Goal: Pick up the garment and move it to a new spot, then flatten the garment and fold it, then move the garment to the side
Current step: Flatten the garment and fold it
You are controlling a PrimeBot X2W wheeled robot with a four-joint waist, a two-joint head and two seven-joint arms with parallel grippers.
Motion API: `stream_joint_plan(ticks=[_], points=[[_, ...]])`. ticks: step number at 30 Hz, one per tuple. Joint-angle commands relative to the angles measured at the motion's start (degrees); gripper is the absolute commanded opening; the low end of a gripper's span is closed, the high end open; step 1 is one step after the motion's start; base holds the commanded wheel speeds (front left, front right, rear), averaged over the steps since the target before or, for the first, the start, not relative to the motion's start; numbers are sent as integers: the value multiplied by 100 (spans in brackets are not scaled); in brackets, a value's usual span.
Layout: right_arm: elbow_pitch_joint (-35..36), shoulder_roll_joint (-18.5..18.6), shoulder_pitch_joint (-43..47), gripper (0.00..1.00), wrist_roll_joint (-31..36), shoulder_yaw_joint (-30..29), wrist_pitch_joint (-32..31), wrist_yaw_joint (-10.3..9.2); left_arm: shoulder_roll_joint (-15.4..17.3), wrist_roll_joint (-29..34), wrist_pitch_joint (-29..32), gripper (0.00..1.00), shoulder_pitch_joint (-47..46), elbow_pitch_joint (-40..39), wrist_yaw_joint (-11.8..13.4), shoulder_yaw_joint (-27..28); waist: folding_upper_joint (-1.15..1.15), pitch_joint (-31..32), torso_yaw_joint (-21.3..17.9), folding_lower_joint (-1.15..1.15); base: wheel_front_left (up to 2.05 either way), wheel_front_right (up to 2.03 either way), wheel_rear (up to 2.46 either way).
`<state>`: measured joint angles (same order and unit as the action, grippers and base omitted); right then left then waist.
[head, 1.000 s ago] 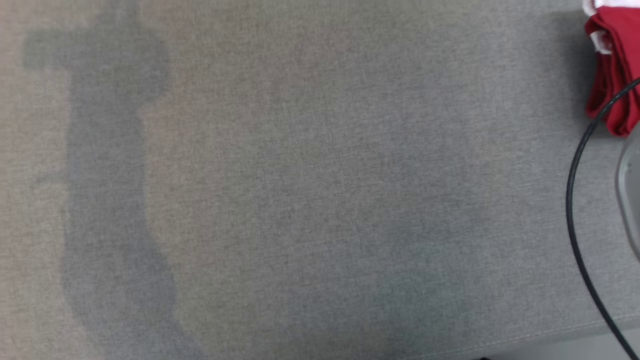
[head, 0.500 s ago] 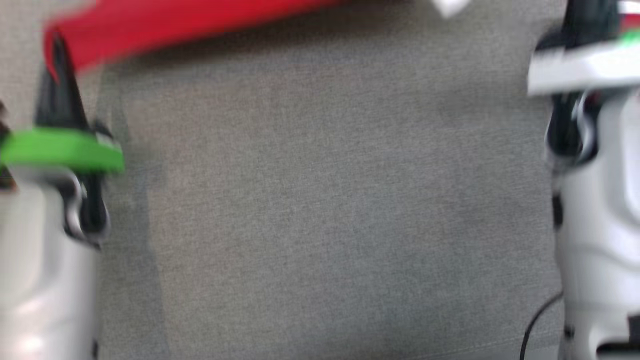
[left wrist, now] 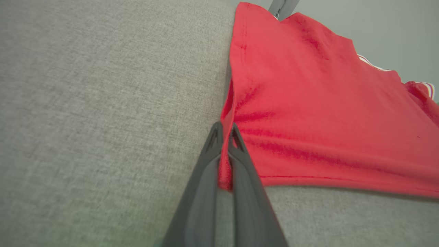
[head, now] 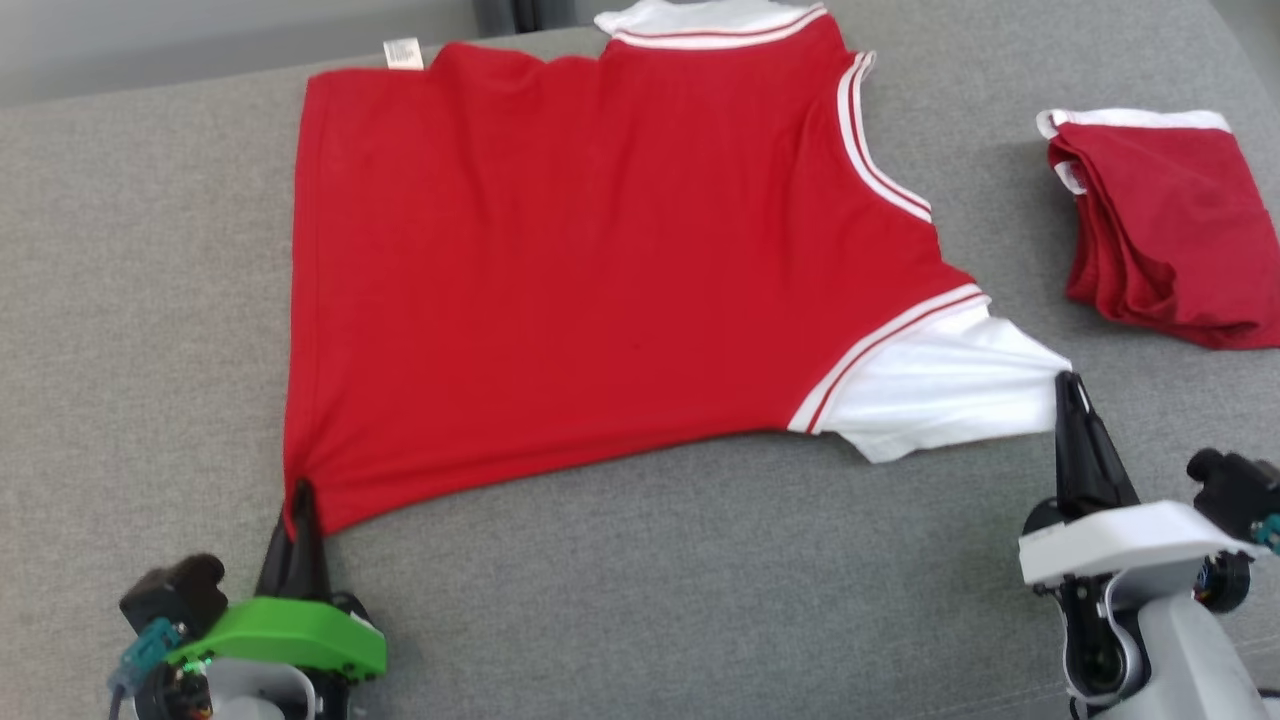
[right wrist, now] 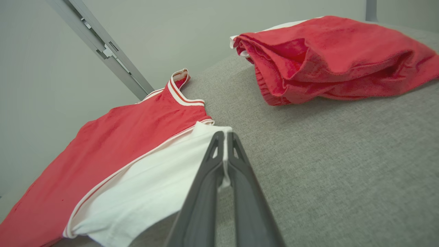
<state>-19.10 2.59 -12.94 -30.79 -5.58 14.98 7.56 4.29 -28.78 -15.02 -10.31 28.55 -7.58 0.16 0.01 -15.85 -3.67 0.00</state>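
Note:
The garment [head: 600, 270] is a red shirt with white sleeves and striped trim, spread flat on the grey cushion. My left gripper [head: 300, 492] is shut on its near left hem corner; the left wrist view has that red hem [left wrist: 224, 171] pinched between the dark fingers [left wrist: 205, 171]. My right gripper [head: 1068, 385] is shut on the tip of the white sleeve [head: 940, 390]. In the right wrist view a thin strip of the white sleeve [right wrist: 225, 171] sits between its fingers [right wrist: 247, 185], with the garment [right wrist: 113, 144] trailing to the left.
A second red garment [head: 1160, 240] lies folded at the right of the cushion [head: 650, 580], also in the right wrist view as a red pile [right wrist: 329, 55]. A grey wall and metal rail [right wrist: 99, 48] stand behind. The cushion's front edge runs near my arms.
The head camera has swung, so the whole picture shifted from bare cushion to the spread shirt with both grippers. Half a second ago the view was blurred with the red cloth at the top.

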Motion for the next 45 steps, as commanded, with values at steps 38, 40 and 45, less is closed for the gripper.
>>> stream_joint_plan(ticks=[38, 40, 45], points=[[-209, 44, -565, 0, -401, 42, 25, -12, -118, -301, -20, 0, 177, -816, 15, -514, -1, 314, 390, 0, 0, 0, 0], [-370, 50, -828, 0, -296, 54, 25, -12, -118, -335, -19, 0, -33, -695, 15, -521, -1, 222, 408, 0, 0, 0, 0], [-799, 49, -1329, 0, 20, 9, 25, -12, -120, -269, -19, 0, -408, -429, 15, -657, -1, 45, 447, 0, 0, 0, 0]])
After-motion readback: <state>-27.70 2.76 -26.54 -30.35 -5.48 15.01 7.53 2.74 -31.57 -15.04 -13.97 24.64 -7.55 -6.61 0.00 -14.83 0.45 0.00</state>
